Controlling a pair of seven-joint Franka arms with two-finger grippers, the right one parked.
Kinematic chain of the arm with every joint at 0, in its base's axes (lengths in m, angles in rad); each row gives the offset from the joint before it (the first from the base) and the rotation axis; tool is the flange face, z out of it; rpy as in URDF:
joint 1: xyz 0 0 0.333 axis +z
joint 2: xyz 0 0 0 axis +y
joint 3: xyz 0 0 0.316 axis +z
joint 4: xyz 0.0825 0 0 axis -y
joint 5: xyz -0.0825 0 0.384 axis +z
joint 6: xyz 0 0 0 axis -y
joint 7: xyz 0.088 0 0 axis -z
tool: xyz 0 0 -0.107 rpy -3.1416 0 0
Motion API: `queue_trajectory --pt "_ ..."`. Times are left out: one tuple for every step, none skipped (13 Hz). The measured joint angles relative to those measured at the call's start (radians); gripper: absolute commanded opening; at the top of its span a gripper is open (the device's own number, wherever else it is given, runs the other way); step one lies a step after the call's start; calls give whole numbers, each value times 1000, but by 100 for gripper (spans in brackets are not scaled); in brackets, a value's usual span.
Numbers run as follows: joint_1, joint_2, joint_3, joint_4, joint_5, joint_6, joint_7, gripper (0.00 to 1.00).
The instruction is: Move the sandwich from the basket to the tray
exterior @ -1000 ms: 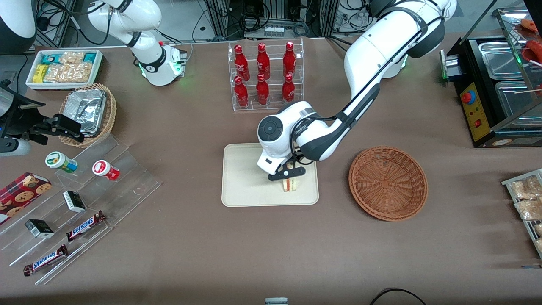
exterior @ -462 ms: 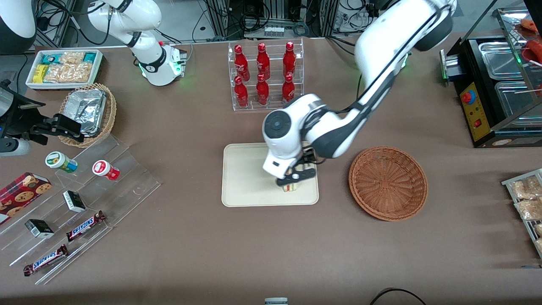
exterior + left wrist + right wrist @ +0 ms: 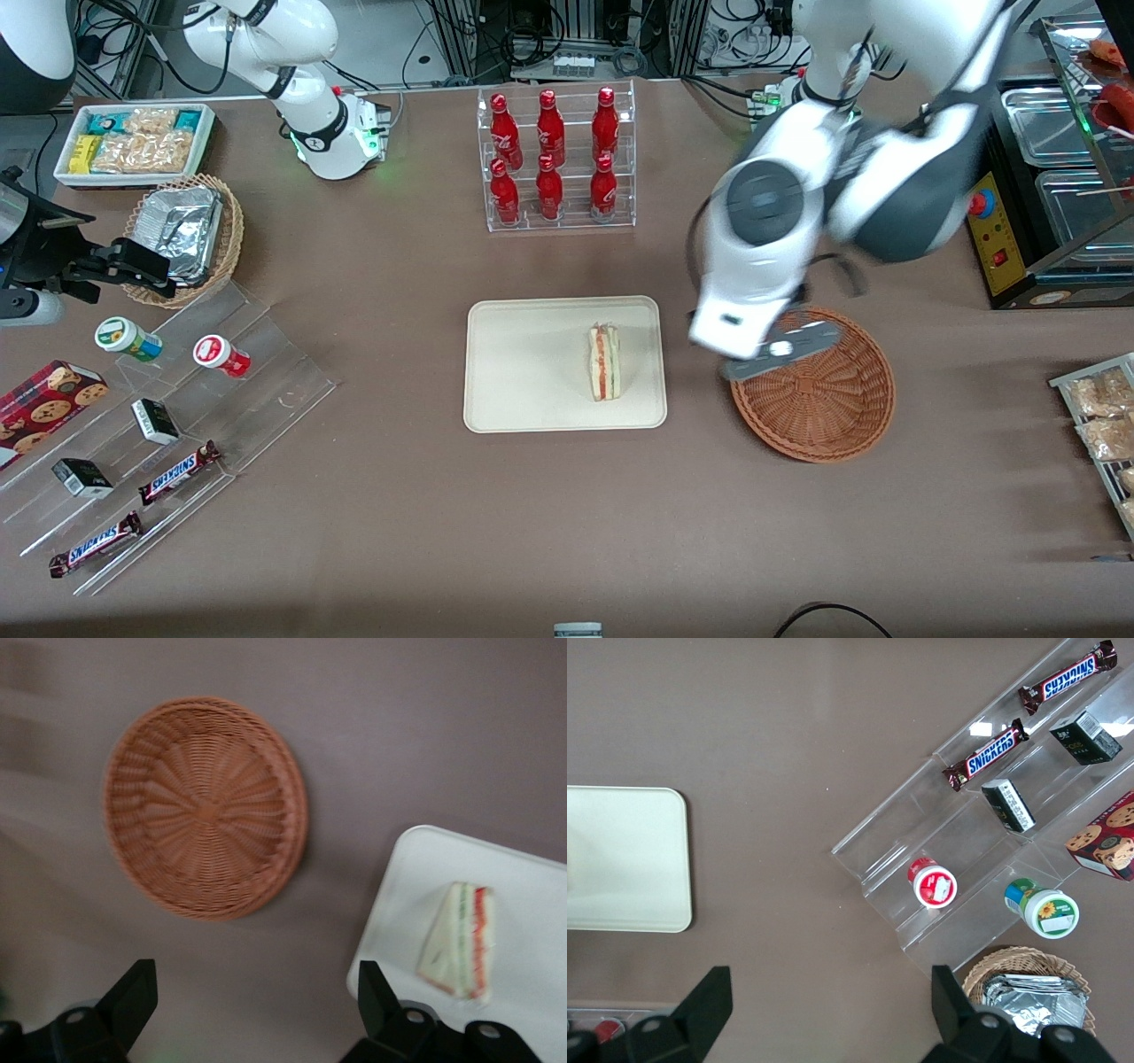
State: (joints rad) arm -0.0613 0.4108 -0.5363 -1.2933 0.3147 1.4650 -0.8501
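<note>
My claw (image 3: 780,350) hangs high in the right-centre of the front view, above the rim of the basket (image 3: 812,384) on the side facing the tray, and it holds nothing. Its fingers (image 3: 133,997) are spread wide, with only bare brown table (image 3: 425,523) showing between them in my wrist camera.

The sandwich (image 3: 604,363) lies on the tray (image 3: 523,368), just right of the frame's centre in the front view. It sits in the part of the tray nearest the basket, close to that rim but not touching it, resting flat on the cream surface, with its red and green filling stripes running lengthwise along the cut edge. My wrist camera shows the same wedge (image 3: 459,941) on the tray, well apart from my fingers.

The basket (image 3: 205,808), a round reddish-brown wicker bowl, stands just beside the tray with a strip of table between them, and nothing is in it.

At upper centre of the front view a clear rack of red bottles (image 3: 555,155) stands farther from the camera than the tray. Toward the parked arm's end of the table, at the left of the frame, sit a smaller tan basket with foil containers (image 3: 184,235), a white bin of snack packets (image 3: 135,142) and a clear stepped stand with chocolate bars (image 3: 177,474).
</note>
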Motion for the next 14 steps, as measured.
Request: queue_trajectory --pt "45 -30 0 -1 -21 -30 68 100" --pt "89 -56 0 -2 -36 -56 135 100" --pt "128 -76 1 -3 -44 -76 191 100" --pt "158 -90 1 -4 -46 -89 231 100" --pt "185 -103 1 -5 -47 -98 265 100" --pt "209 -116 0 -6 -54 -108 301 100" --pt "236 -130 1 -7 -68 -117 343 100" --pt "272 -147 1 -7 -83 -124 393 100" --pt "317 -166 2 -8 -100 -129 453 100" --pt "370 -187 2 -8 -124 -133 519 100" --pt "423 -210 3 -8 -145 -136 589 100" --pt "475 -234 4 -8 -163 -146 674 100" --pt "526 -260 5 -9 -191 -167 767 100" --pt "568 -283 6 -13 -216 -182 838 100"
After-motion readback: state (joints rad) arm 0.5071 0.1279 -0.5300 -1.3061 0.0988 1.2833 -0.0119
